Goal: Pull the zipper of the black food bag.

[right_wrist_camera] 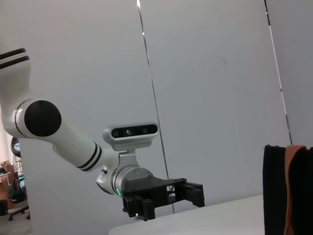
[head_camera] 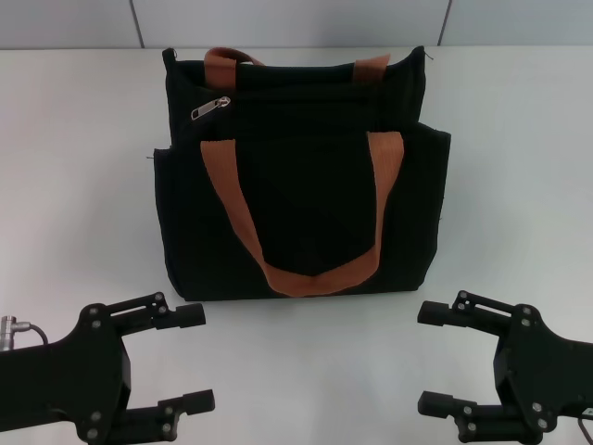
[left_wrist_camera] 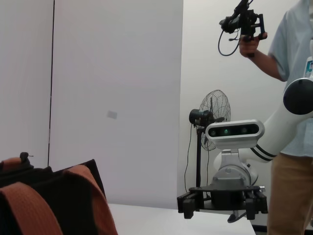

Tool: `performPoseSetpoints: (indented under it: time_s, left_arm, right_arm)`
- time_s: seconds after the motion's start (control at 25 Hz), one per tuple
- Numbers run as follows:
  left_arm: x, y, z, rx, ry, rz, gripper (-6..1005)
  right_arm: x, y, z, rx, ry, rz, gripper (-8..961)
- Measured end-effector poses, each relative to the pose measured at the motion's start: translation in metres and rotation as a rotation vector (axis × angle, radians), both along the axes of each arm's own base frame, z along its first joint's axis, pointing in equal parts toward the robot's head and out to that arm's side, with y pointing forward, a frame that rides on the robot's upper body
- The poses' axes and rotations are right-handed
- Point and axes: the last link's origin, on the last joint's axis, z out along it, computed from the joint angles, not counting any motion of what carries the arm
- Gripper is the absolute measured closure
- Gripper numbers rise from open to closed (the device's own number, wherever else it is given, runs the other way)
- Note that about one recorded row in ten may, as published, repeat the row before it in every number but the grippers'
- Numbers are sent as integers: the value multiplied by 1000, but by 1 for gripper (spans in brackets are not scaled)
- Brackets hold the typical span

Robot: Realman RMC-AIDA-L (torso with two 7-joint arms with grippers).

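The black food bag point(head_camera: 306, 176) stands upright on the white table, its orange-brown handles point(head_camera: 306, 269) hanging in a U down its face. The silver zipper point(head_camera: 210, 108) lies at the upper left of the bag, on the zip line along its top edge. My left gripper point(head_camera: 195, 357) is open near the table's front left, apart from the bag. My right gripper point(head_camera: 428, 357) is open at the front right, also apart from it. The left wrist view shows the bag's corner point(left_wrist_camera: 54, 205) and the right gripper point(left_wrist_camera: 222, 200). The right wrist view shows the bag's edge point(right_wrist_camera: 288, 191) and the left gripper point(right_wrist_camera: 188, 193).
The white table point(head_camera: 519, 139) runs back to a pale wall. In the left wrist view a person point(left_wrist_camera: 288, 122) stands behind the table holding a black device, next to a standing fan point(left_wrist_camera: 210, 117).
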Motion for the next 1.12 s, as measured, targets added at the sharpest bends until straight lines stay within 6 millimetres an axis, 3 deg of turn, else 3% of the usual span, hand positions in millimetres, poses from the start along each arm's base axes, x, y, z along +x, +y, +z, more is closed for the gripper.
performPoseSetpoints:
  time_s: [0.48,0.76,0.96,1.04,1.12]
  left_arm:
    - [4,5,1,40,-41,11,271]
    - [-6,12,19,334,-229,233,273]
    - [-33,37,37,527,-254,489,274]
    - [-45,58,38,558,-211,607,275]
    - [-48,66,36,561,-187,637,276]
  right_arm:
    - [-1,1,-3,-3,-2,-10,126]
    - [-3,1,-8,-14,20,-23,127]
    - [-4,4,-11,10,18,-24,127]
    - [-6,5,-14,4,27,-21,127]
    - [-7,5,-14,3,30,-21,127]
